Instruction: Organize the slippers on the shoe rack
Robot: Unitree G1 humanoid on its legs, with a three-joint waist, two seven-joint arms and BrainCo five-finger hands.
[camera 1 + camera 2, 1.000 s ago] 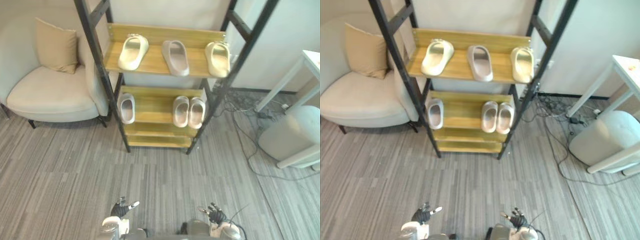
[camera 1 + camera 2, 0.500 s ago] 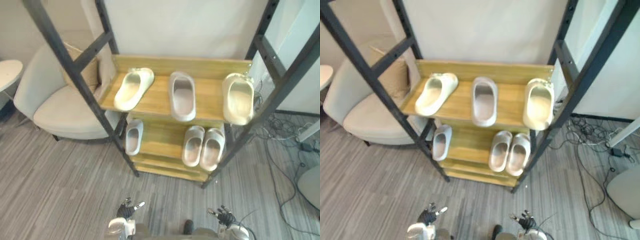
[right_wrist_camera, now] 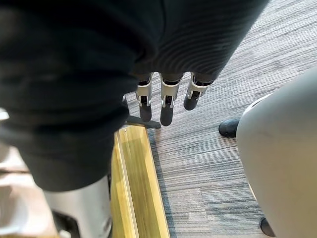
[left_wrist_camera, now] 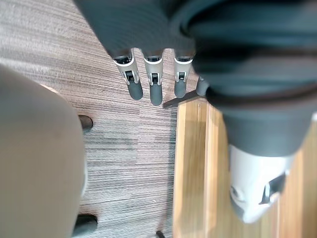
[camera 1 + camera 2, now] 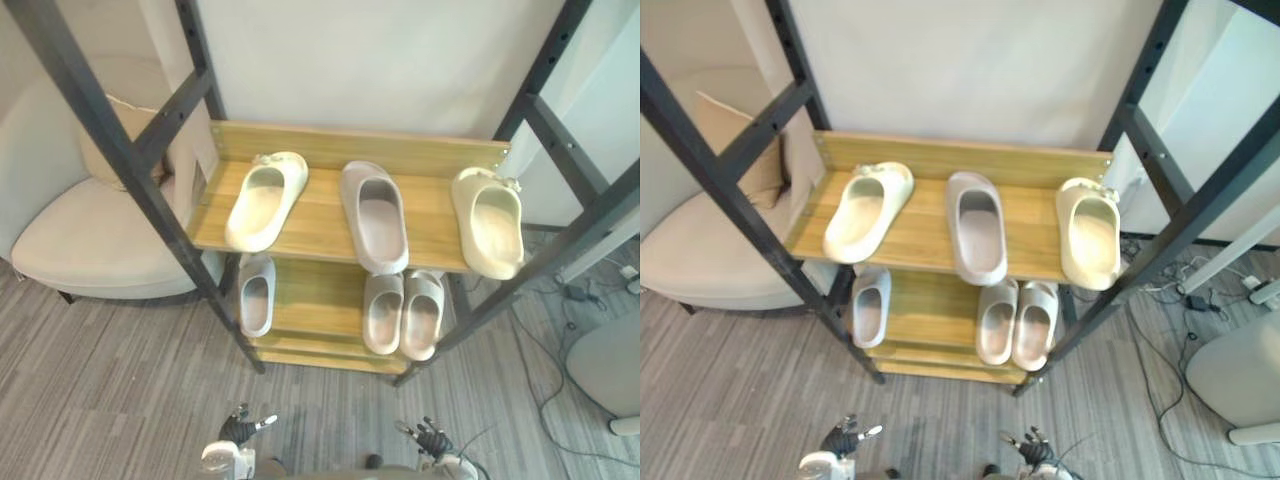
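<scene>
The shoe rack (image 5: 400, 152) fills most of my head view, and a pale armchair (image 5: 90, 235) sits just beside its left post. All the slippers are already on the rack, so I judge the job to be sorting them into pairs rather than fetching them.

On the upper shelf (image 5: 425, 215) the left cream slipper (image 5: 264, 199) lies skewed, toe angled towards the right. The grey slipper (image 5: 374, 215) sits between it and the right cream slipper (image 5: 489, 220), splitting that pair. On the lower shelf (image 5: 315, 300) a lone grey slipper (image 5: 256, 294) sits at the left end, well apart from the grey pair (image 5: 403, 313), which lies side by side and touching.

The count is six slippers, two cream and four grey, with three on each shelf.

My left hand (image 5: 243, 432) and right hand (image 5: 430, 438) hang low above the carpet, well short of the rack. Their fingers are straight and relaxed and hold nothing, as I'd expect before a first reach.
</scene>
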